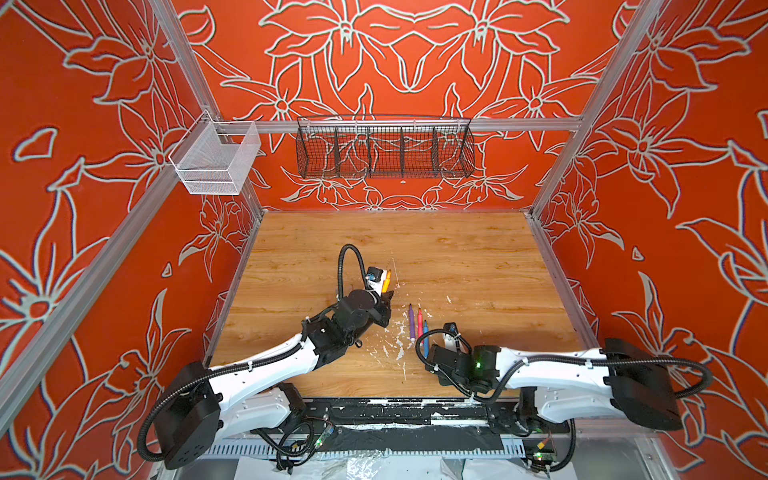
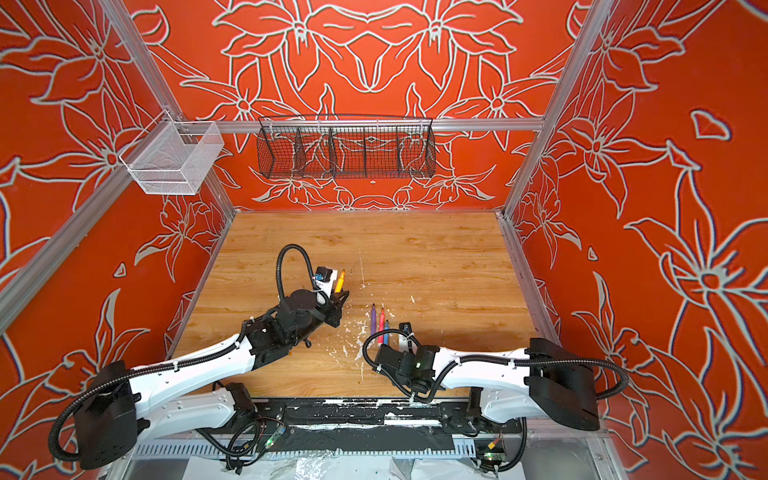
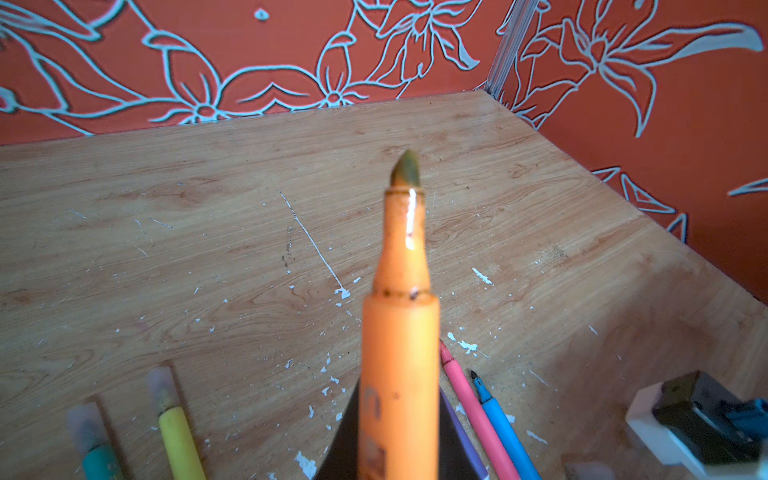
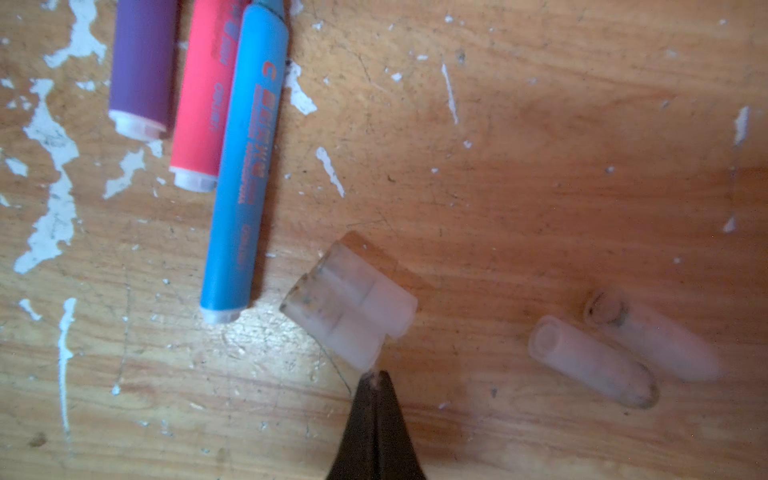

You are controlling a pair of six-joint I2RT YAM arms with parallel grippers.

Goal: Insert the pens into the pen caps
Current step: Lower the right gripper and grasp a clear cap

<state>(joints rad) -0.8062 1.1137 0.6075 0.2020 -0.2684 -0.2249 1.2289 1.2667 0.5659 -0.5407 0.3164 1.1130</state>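
My left gripper (image 1: 386, 297) (image 3: 399, 457) is shut on the orange pen (image 1: 386, 280) (image 3: 401, 324), holding it above the table with its bare tip pointing away. In the left wrist view a yellow pen (image 3: 178, 444) and a green pen (image 3: 99, 461) lie with clear pen caps (image 3: 162, 388) on their tips. The purple pen (image 1: 411, 324) (image 4: 141, 62), the pink pen (image 1: 420, 324) (image 4: 203, 91) and the blue pen (image 1: 425, 336) (image 4: 245, 166) lie uncapped side by side. My right gripper (image 4: 374, 376) is shut, its tips empty just beside two clear pen caps (image 4: 351, 307). Two more caps (image 4: 590, 361) lie loose beside it.
White paint flecks (image 4: 54, 174) scatter over the wooden table (image 1: 457, 249). A black wire basket (image 1: 384, 151) and a white mesh basket (image 1: 216, 160) hang on the back rail. Patterned orange walls close the table in on three sides.
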